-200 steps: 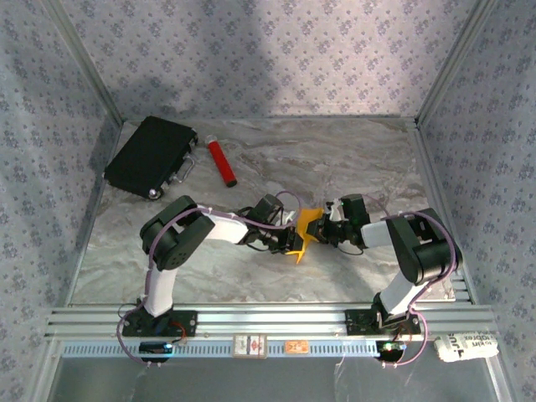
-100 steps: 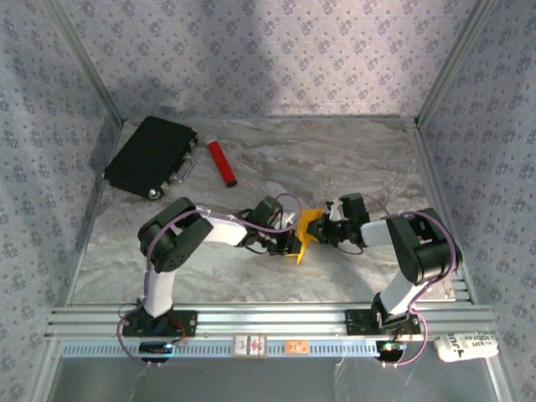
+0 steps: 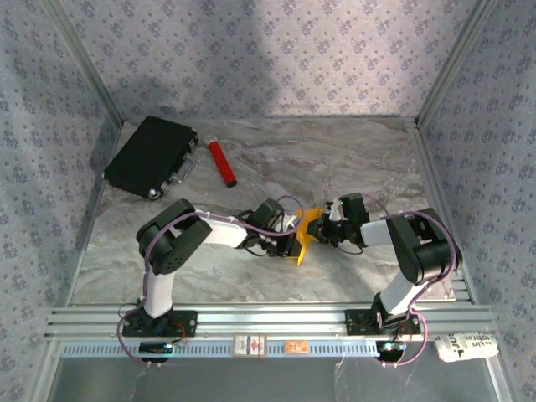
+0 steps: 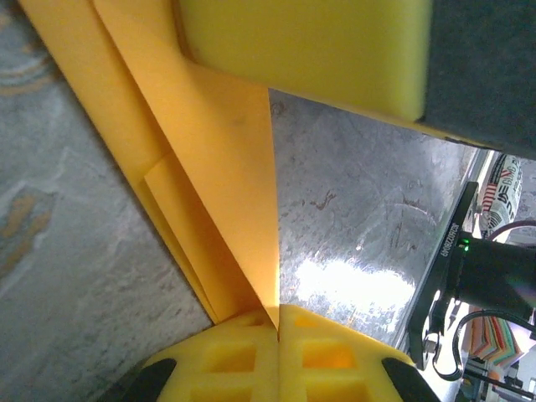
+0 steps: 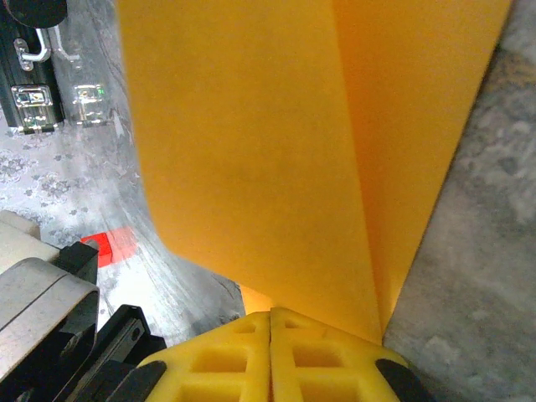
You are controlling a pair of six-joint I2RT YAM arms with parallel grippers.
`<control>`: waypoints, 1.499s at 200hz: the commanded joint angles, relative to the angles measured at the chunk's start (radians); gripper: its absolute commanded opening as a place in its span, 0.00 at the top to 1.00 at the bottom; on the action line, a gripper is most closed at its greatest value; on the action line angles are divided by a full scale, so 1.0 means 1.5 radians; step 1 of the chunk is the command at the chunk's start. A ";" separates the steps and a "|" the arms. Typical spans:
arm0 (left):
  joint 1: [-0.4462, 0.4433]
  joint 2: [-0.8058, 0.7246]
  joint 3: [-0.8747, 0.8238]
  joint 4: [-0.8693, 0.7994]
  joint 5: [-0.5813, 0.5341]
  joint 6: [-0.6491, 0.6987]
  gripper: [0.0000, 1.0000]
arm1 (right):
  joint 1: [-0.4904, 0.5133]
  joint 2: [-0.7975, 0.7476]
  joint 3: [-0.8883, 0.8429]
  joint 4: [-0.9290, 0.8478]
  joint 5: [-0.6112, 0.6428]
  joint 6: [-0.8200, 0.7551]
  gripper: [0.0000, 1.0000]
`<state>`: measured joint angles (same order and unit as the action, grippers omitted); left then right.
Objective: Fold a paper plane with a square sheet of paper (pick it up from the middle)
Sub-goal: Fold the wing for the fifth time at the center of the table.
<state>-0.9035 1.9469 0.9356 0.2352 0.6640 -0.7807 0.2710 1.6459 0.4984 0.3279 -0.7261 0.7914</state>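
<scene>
The square sheet of paper (image 3: 306, 228), orange-yellow and creased into layered folds, hangs just above the marble table (image 3: 335, 159) between the two arms. My left gripper (image 3: 291, 243) is shut on its lower left edge. In the left wrist view the yellow jaws (image 4: 278, 311) meet on a folded edge of the paper (image 4: 218, 167). My right gripper (image 3: 322, 230) is shut on the paper's right side. In the right wrist view its jaws (image 5: 270, 316) are pressed together at the base of the paper (image 5: 293, 151), which stands up in front of the camera.
A black case (image 3: 151, 157) lies at the back left with a red cylinder (image 3: 222, 162) beside it. Patterned walls close in three sides. An aluminium rail (image 3: 268, 322) runs along the near edge, with a white packet (image 3: 465, 345) at its right end.
The left gripper has closed the last bit onto the paper, and the left arm has shifted slightly. The right arm and the paper have stayed in place.
</scene>
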 commanded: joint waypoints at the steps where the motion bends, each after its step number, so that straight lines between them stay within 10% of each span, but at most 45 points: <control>1: -0.027 -0.016 -0.033 -0.085 0.056 0.019 1.00 | 0.007 0.044 -0.007 -0.069 0.111 -0.013 0.92; 300: -0.031 -0.088 -0.074 -0.086 0.045 0.031 0.88 | 0.040 0.041 -0.009 -0.078 0.154 0.024 0.93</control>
<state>-0.9230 1.8889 0.8726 0.1864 0.6991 -0.7250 0.3027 1.6436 0.5152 0.3027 -0.6769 0.8116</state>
